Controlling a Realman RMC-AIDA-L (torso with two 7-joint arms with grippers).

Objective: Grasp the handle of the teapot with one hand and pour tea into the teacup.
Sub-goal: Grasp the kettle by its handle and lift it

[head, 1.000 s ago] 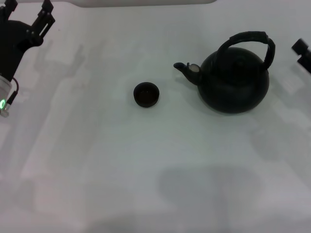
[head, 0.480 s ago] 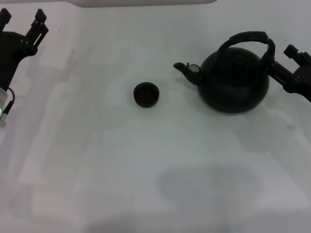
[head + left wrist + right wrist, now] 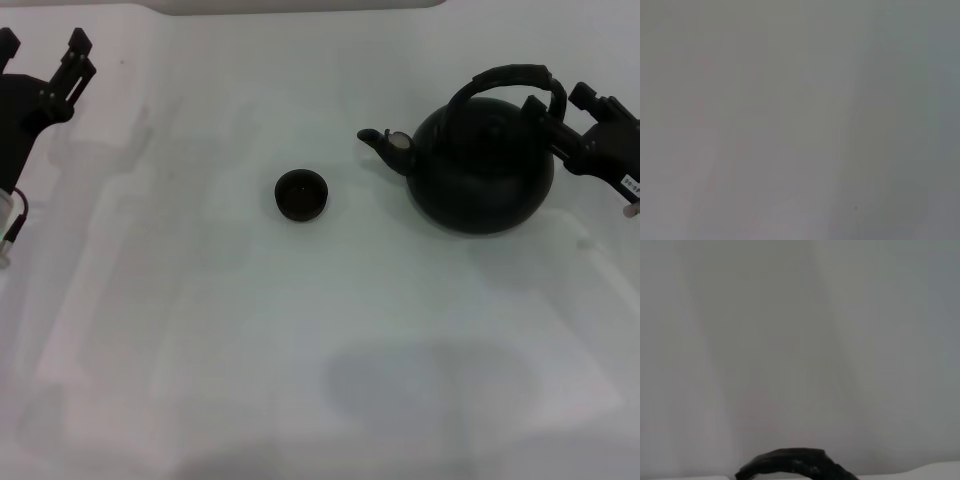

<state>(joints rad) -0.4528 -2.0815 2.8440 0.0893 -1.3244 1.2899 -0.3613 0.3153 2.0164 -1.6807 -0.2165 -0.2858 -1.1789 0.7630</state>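
Note:
The matte-black teapot [image 3: 480, 175] stands upright at the right of the white table, its spout [image 3: 380, 140] pointing left. Its arched black handle [image 3: 510, 75] loops over the top; a piece of it also shows in the right wrist view [image 3: 795, 465]. The tiny black teacup [image 3: 301, 195] sits to the left of the spout, apart from the teapot. My right gripper [image 3: 563, 105] is open at the right end of the handle, its fingers standing on either side of it. My left gripper [image 3: 45, 45] is open and empty at the far left.
The white table [image 3: 300, 350] stretches in front of the teapot and the cup. A pale raised edge [image 3: 300, 5] runs along the back. The left wrist view shows only bare pale surface.
My right gripper has come in from the right edge up to the right end of the teapot's handle. My left gripper has drawn back slightly to the far left. Teapot and cup have not moved.

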